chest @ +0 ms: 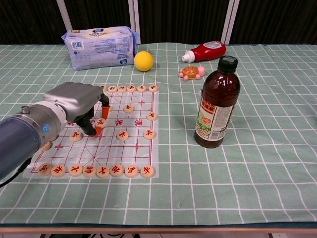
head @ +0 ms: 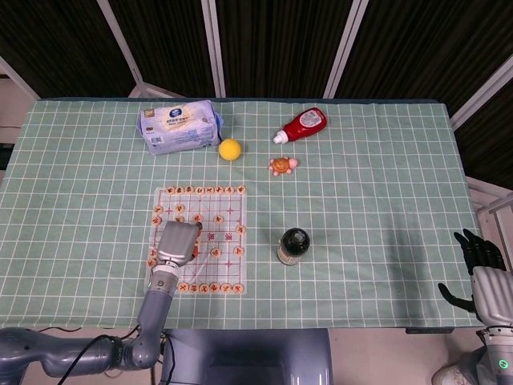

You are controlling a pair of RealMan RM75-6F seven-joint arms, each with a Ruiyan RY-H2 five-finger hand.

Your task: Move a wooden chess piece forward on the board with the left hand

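From the head view we see the left robot hand [head: 178, 243], grey metal, palm down over the near left of the clear plastic chess board [head: 240, 241]. From the chest view, its orange-tipped fingers [chest: 105, 105] pinch a round pale wooden chess piece [chest: 100, 122], red-marked, apparently to slide it forward.

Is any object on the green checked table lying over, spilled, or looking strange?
The red ketchup bottle with a white cap lies on its side at the far edge; nothing has spilled. The dark sauce bottle stands upright.
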